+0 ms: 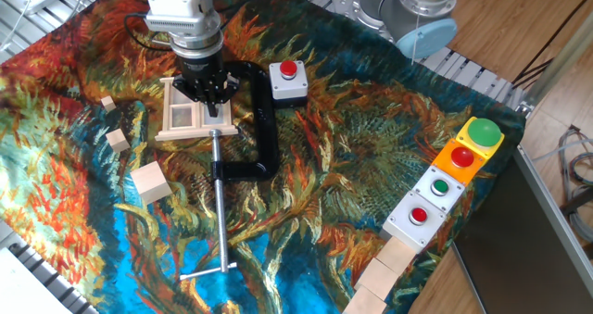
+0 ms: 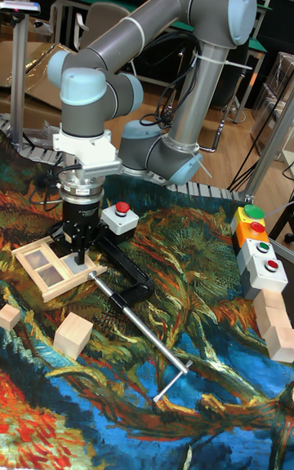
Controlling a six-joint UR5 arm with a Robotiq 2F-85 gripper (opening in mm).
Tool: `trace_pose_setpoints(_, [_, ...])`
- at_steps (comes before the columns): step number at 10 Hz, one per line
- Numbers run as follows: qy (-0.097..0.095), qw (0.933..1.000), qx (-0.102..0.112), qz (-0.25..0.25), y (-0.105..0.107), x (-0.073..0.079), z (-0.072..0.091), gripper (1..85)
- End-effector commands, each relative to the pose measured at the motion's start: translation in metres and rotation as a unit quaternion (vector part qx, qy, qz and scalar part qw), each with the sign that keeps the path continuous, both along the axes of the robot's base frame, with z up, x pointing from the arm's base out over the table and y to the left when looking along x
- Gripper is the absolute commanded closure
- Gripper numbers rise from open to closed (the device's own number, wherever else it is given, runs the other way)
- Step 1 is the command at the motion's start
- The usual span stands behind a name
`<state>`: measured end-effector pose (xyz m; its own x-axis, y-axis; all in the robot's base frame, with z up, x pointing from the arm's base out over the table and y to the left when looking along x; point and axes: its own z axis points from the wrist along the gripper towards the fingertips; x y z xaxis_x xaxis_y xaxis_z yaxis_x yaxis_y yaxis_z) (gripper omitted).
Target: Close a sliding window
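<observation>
Leftmost, I see loose cubes [image 1: 151,182] on the patterned cloth, clear of my work. Next, the window [image 1: 185,116] lies flat, seemingly pinned by the black clamp [image 1: 262,129] so it won't slide when pushed. My gripper [image 1: 210,104] sits down on its right pane, fingers drawn close together, though I cannot tell whether they pinch anything. Farther right, the button box [image 1: 288,81] stands untouched.

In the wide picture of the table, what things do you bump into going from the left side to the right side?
Small wooden cube → sliding window → black clamp → grey box with one red button → row of button boxes with the big green button.
</observation>
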<state>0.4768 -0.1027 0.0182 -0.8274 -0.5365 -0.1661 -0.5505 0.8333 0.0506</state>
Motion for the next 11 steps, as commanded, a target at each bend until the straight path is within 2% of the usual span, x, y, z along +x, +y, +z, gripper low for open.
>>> trace_pose_setpoints(1, [-0.002, 1.0, 0.003, 0.0, -0.007, -0.004, -0.002, 75.0])
trace_pose_setpoints(11, [-0.003, 1.0, 0.003, 0.008, -0.02, -0.012, -0.005, 75.0])
